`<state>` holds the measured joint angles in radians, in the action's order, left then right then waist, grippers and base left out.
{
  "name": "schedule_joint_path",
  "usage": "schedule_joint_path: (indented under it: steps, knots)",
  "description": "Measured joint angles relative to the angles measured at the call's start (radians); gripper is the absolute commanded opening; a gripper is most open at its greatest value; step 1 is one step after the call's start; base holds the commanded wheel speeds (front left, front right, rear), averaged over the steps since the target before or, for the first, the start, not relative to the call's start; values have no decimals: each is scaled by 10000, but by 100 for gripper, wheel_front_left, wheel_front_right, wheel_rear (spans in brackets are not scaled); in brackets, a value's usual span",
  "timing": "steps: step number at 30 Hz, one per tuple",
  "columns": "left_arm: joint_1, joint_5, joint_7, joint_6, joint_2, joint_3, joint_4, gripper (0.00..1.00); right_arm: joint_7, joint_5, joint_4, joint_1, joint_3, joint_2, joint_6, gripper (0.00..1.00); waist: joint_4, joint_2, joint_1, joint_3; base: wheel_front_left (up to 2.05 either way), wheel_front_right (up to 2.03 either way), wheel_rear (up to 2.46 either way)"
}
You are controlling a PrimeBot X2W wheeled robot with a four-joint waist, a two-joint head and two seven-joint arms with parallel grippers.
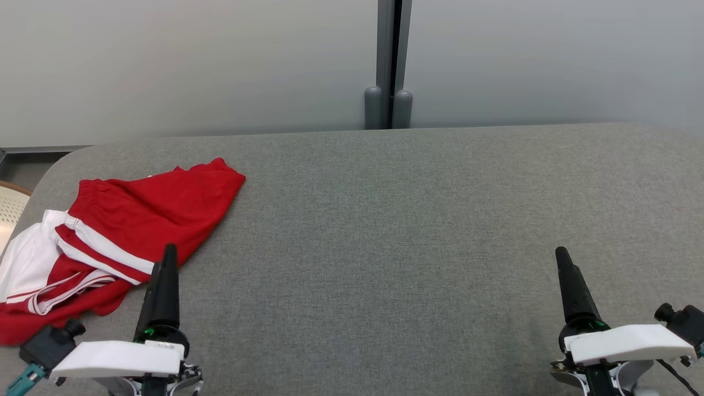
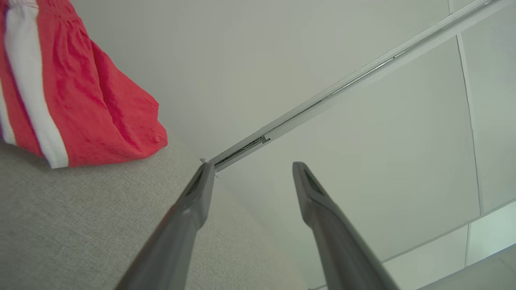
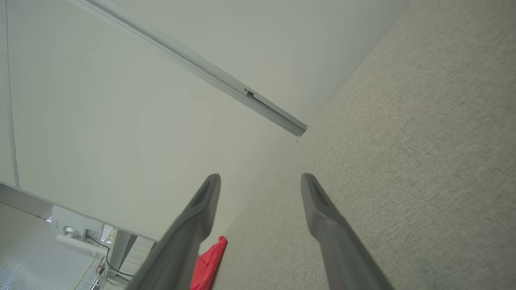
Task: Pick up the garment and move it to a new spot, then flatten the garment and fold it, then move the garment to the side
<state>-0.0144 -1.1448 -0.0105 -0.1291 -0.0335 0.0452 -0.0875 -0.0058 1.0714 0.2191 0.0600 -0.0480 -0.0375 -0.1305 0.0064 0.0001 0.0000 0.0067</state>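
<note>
Left pincer [image 2: 252, 167] and right pincer [image 3: 261, 177] stand apart, empty; a one-layer grab could drag the garment [image 1: 137, 220] off the tabletop [image 1: 385, 220] edge.

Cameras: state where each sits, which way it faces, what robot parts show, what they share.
Head view: on the head, facing forward-down at the table; left gripper, right gripper low.
Left wrist view: on that wrist, along its open fingers toward the wall.
Right wrist view: likewise, past its own open fingers.
Shared: the red garment, in all three.
</note>
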Motion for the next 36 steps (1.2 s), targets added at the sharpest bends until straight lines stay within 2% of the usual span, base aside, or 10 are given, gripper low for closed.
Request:
schedule_joint_path:
  steps: [6, 13, 27, 36]
  knots:
    - [278, 1455, -213, 305, -13, -314, -59, 100, -249, -1060, -65, -63, -280, -4, 0, 100, 23, 0, 0, -23, 0, 0, 0]
    - [306, 3068, -456, 1174, -230, -955, 15, 100, -487, -2107, -2, -92, -629, -12, 0, 100, 45, 0, 0, -58, 0, 0, 0]
    - [314, 4807, -897, 2646, -999, -2330, 242, 100, -941, -3793, -15, -97, -1012, -29, 0, 100, -27, 0, 0, -126, 0, 0, 0]
    - [506, 5476, -1151, 3103, -1110, -2554, 401, 100, -1181, -4702, -13, -176, -1055, -42, 0, 100, -24, 0, 0, -173, 0, 0, 0]
